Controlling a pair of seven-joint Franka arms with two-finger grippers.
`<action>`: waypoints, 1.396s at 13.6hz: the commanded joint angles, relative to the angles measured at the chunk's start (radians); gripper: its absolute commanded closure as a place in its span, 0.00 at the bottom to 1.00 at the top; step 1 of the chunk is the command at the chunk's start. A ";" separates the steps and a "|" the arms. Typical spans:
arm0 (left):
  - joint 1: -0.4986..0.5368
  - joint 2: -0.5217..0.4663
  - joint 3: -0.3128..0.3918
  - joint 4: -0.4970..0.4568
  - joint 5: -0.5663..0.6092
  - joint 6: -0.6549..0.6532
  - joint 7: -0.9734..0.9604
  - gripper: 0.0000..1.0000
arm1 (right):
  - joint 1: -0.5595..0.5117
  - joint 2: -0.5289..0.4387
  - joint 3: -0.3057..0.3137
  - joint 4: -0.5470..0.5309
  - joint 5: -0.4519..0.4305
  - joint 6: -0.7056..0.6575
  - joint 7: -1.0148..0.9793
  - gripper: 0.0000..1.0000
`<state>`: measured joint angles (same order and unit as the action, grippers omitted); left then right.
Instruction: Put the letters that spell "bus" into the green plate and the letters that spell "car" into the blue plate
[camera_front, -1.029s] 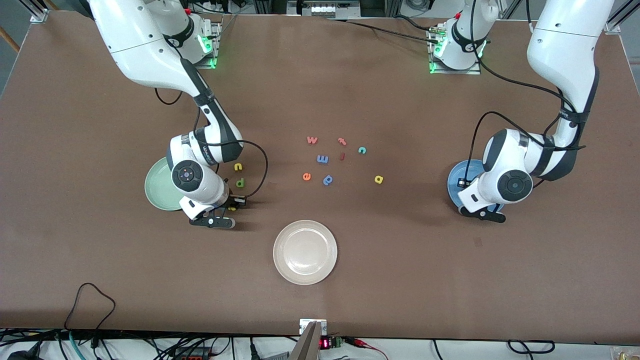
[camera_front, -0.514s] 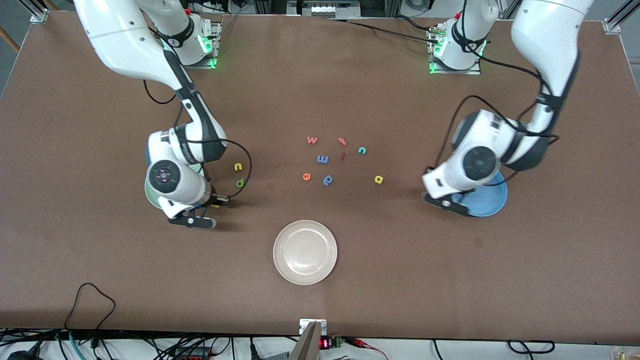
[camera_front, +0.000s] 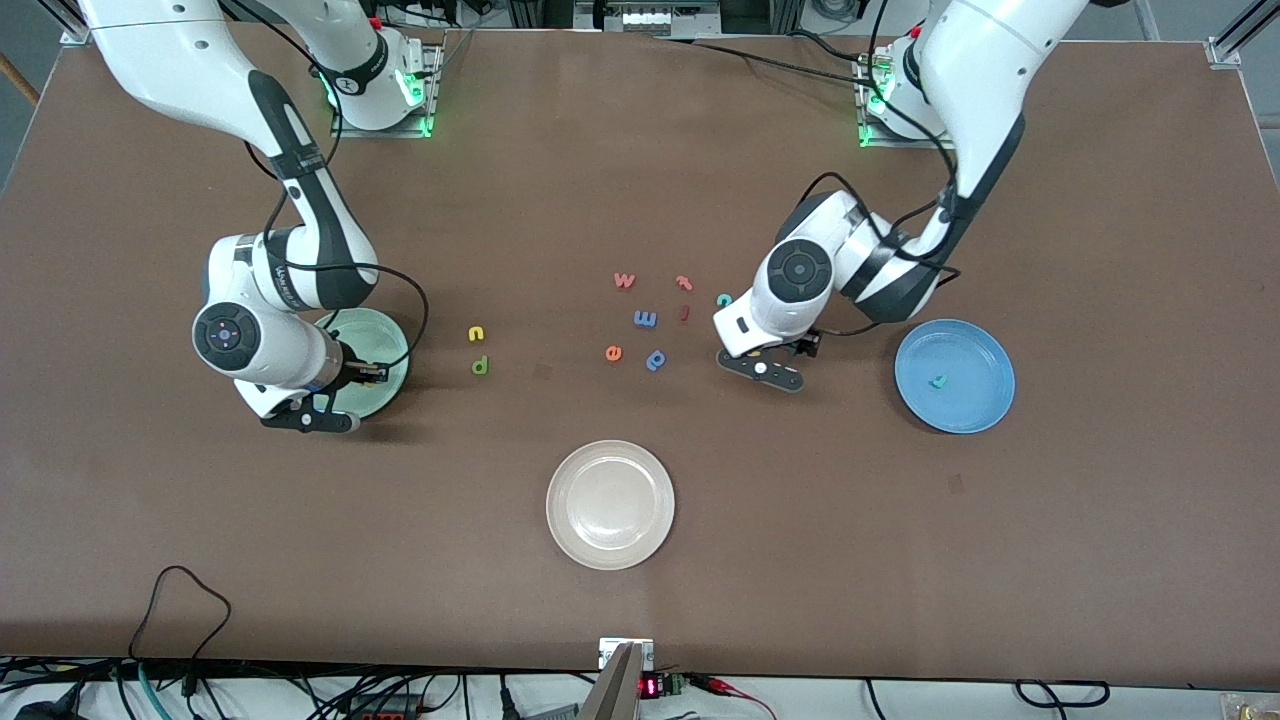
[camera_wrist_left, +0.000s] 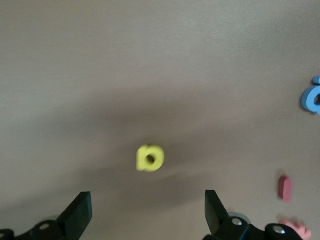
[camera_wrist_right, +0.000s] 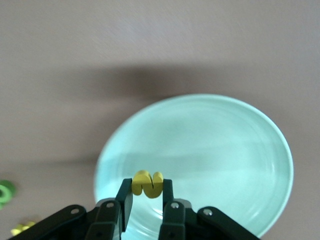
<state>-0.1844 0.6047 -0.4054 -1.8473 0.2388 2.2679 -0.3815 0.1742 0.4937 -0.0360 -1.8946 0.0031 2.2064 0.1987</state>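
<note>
My right gripper (camera_wrist_right: 147, 192) is shut on the yellow s (camera_wrist_right: 147, 184) and holds it over the pale green plate (camera_front: 378, 335), which also fills the right wrist view (camera_wrist_right: 225, 150). The yellow u (camera_front: 476, 334) and dark green b (camera_front: 480, 366) lie on the table beside that plate. My left gripper (camera_wrist_left: 146, 212) hangs open just above the yellow a (camera_wrist_left: 150, 158), which lies flat on the table. The teal c (camera_front: 724, 300) lies close by. A teal r (camera_front: 939, 380) rests in the blue plate (camera_front: 975, 345).
An off-white plate (camera_front: 610, 505) sits nearer the front camera at mid-table. Loose letters cluster in the middle: a salmon w (camera_front: 624, 280), a red t-shape (camera_front: 684, 283), a blue m (camera_front: 645, 318), an orange e (camera_front: 613, 352) and a blue p-shape (camera_front: 656, 359).
The left gripper opened, left the teal r in the blue plate and swung over to the yellow a. The right arm carried the s from the table to above the green plate.
</note>
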 joint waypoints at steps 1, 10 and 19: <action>0.011 0.044 0.007 0.003 0.037 0.062 -0.011 0.21 | -0.031 -0.037 0.011 -0.061 -0.011 0.016 -0.027 0.96; 0.006 0.075 0.005 0.008 0.105 0.067 -0.019 0.43 | -0.050 -0.041 0.030 -0.074 0.003 0.087 0.013 0.00; 0.071 -0.054 0.007 0.043 0.106 -0.175 0.034 0.93 | 0.149 -0.011 0.044 -0.035 0.064 0.104 0.214 0.50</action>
<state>-0.1575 0.6424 -0.3962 -1.8159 0.3164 2.2351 -0.3781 0.3026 0.4776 0.0125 -1.9546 0.0334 2.3098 0.3802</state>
